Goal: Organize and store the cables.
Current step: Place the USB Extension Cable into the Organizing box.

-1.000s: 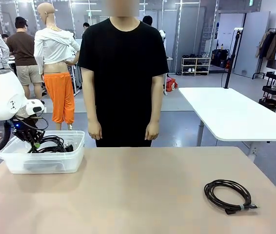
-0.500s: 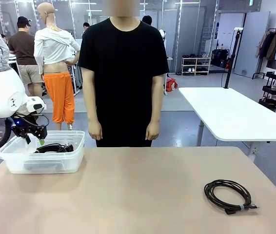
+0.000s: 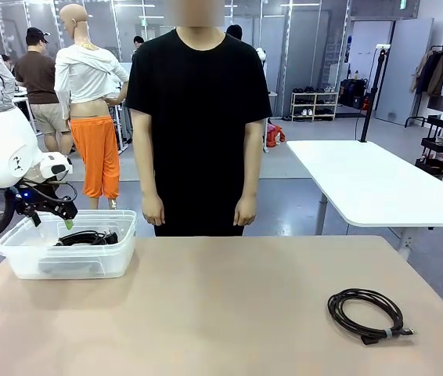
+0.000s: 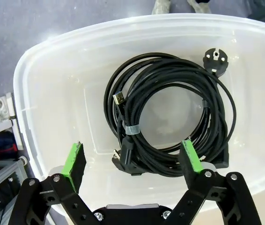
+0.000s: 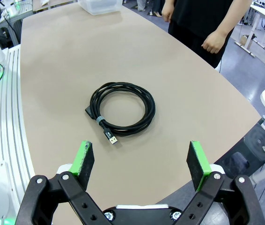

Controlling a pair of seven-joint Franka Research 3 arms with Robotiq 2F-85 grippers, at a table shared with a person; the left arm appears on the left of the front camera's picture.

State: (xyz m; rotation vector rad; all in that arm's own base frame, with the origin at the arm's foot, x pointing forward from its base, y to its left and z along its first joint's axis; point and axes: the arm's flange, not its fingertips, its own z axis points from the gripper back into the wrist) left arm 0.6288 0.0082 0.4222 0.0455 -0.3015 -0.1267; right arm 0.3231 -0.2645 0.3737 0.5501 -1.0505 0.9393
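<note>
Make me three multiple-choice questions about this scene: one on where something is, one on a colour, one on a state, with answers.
1. Where is the cable that isn't in the bin?
A. On the floor
B. On the table, towards the robot's right
C. In a person's hand

2. What colour are the gripper pads?
A. Red
B. Green
C. Blue

3. How is the left gripper above the bin?
A. Shut on a cable
B. Shut on the rim
C. Open and empty

Answers:
1. B, since its coil lies flat on the tabletop, right of centre.
2. B, since both wrist views show green pads.
3. C, since its fingers stand wide apart, with the stored cables lying loose below.
</note>
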